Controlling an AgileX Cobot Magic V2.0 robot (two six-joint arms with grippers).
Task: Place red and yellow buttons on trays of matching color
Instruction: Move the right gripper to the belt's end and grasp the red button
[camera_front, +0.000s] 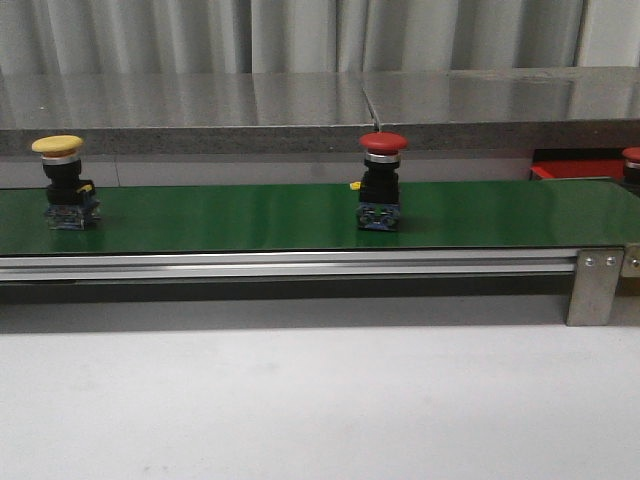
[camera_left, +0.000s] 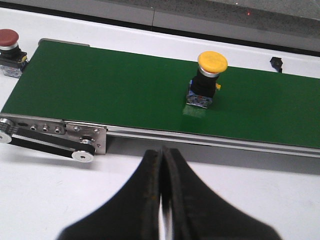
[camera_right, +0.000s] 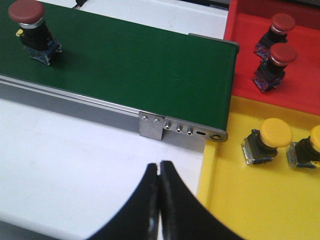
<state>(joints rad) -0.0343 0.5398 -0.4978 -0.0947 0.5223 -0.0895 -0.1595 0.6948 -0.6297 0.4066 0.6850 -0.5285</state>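
Two black grippers sit nearest the wrist cameras, each with its curved fingers pressed together and holding nothing: the left gripper (camera_left: 161, 165) hangs over white table beside the belt's pulley end, the right gripper (camera_right: 159, 175) over white table beside the corner of a yellow tray. Beyond them runs a long, flat green conveyor belt (camera_front: 250, 215) on a silver aluminium rail (camera_front: 290, 265). Standing upright on the belt are two mushroom-capped push buttons with black bodies and small blue bases: a yellow-capped button (camera_front: 62, 180) near the left end and a red-capped button (camera_front: 382, 180) near the middle, well apart. At the belt's right end lie two flat plastic trays, touching side by side. The bright yellow tray (camera_right: 240, 210) holds two yellow-capped buttons (camera_right: 264, 146) standing upright. The bright red tray (camera_right: 300, 90) behind it holds two red-capped buttons (camera_right: 272, 66), standing upright, close together. Past the belt's left end, another red-capped button (camera_left: 9, 50) stands on the white table (camera_front: 300, 400).
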